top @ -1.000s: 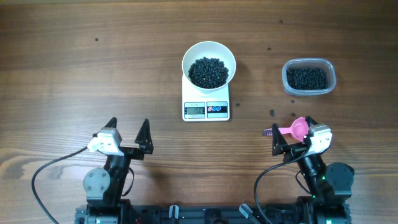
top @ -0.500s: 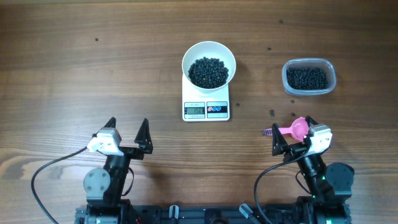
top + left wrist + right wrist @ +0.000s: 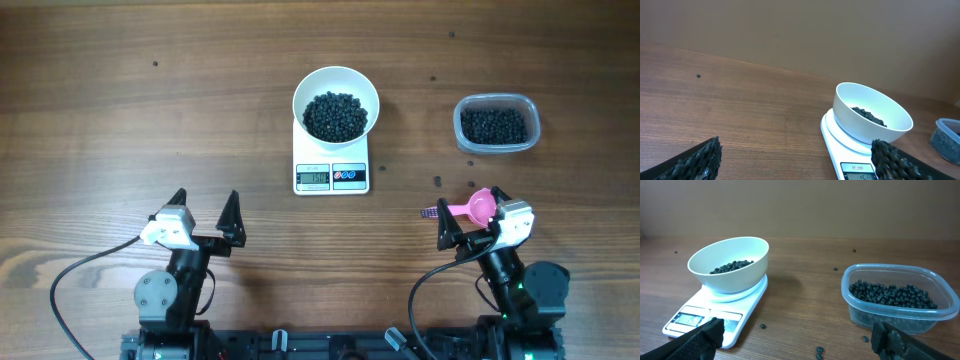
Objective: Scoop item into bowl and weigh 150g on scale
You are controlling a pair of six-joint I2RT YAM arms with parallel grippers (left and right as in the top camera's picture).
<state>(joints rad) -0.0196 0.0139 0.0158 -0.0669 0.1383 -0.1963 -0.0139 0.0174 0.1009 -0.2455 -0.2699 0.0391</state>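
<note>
The white bowl (image 3: 304, 88) sits on the scale (image 3: 345, 158) at the table's middle, holding a heap of the item (image 3: 335, 116), tiny black beads. The scale's display is lit. More beads fill a clear tub (image 3: 497, 124) at the right. A pink scoop (image 3: 474, 208) lies on the table by my right gripper (image 3: 470, 212), which is open with nothing between its fingers in the wrist view. My left gripper (image 3: 207, 204) stands open over bare wood, well short of the scale. From the wrists I see the bowl (image 3: 865, 127) (image 3: 735, 277) and tub (image 3: 900, 311).
Stray beads (image 3: 437, 181) lie on the wood near the tub and in front of my right gripper (image 3: 819, 352); a few more dot the far side (image 3: 155, 65). Both arm bases and cables sit at the near edge.
</note>
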